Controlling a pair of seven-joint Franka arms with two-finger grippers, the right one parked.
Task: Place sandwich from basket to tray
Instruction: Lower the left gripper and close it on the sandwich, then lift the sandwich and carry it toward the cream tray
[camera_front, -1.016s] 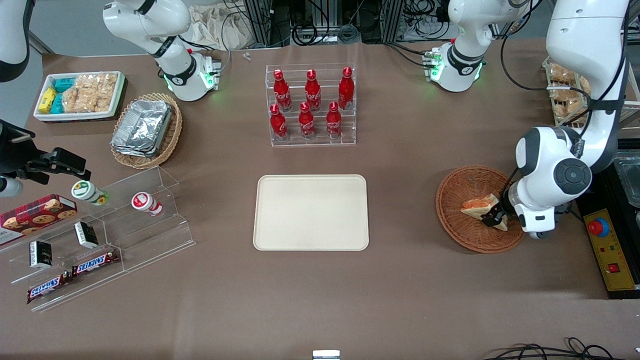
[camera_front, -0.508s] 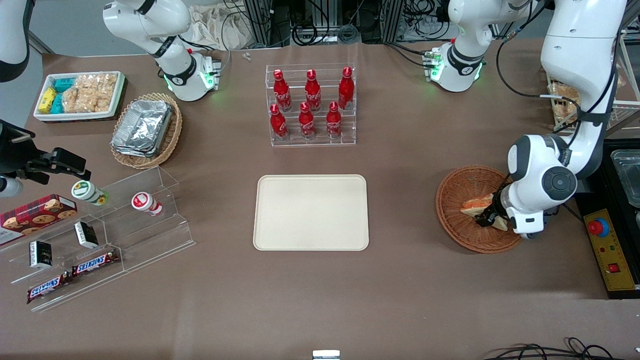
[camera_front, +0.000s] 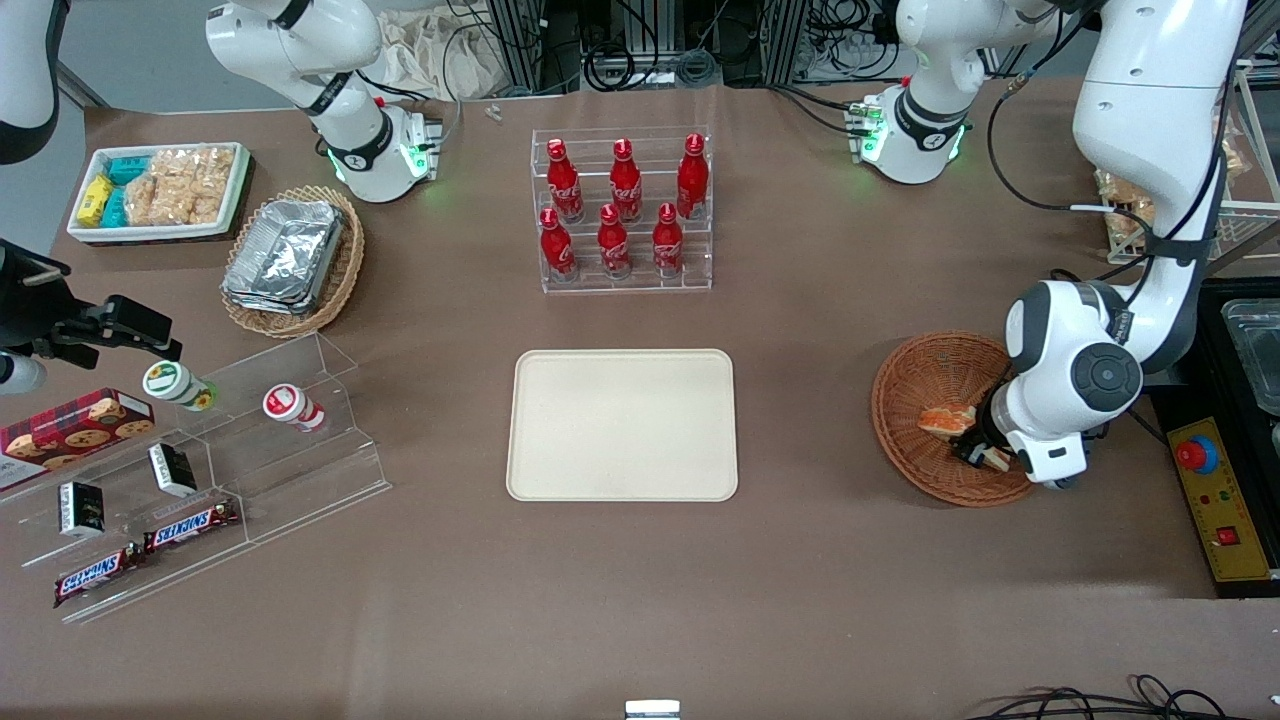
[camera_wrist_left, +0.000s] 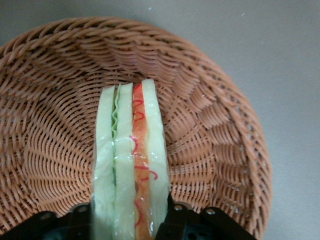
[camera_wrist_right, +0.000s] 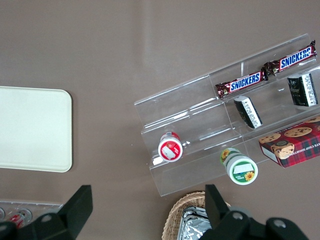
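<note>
front view: the reddish-brown basket (camera_front: 945, 418) sits toward the working arm's end of the table, well apart from the cream tray (camera_front: 622, 424), which lies flat in the middle with nothing on it. the left arm bends down over the basket's edge, and its gripper (camera_front: 972, 447) is down inside the bowl, closed around the sandwich (camera_front: 948, 419). the orange filling edge of the wedge pokes out past the wrist. whether the sandwich is lifted off the wicker or touching it is hard to tell from here; it looks slightly raised.

left wrist view: the sandwich (camera_wrist_left: 131, 165) stands on edge between the two black fingers (camera_wrist_left: 176, 220), one on each bread face, pinching it narrowly. its layers run white, green, white, orange-red with red squiggles, white, under a clear wrap. under and around it lies the woven wall of the basket (camera_wrist_left: 215, 140), with bare table past the rim.

right wrist view: this shows a large part of the tray (camera_wrist_right: 35, 129) and a clear tiered shelf with snacks, nothing of the grasp.

progress: the grasp seems made, so the first part is done. what is left is most of the job: lifting clear of the rim, carrying across the open table to the tray, lowering and letting go.
</note>
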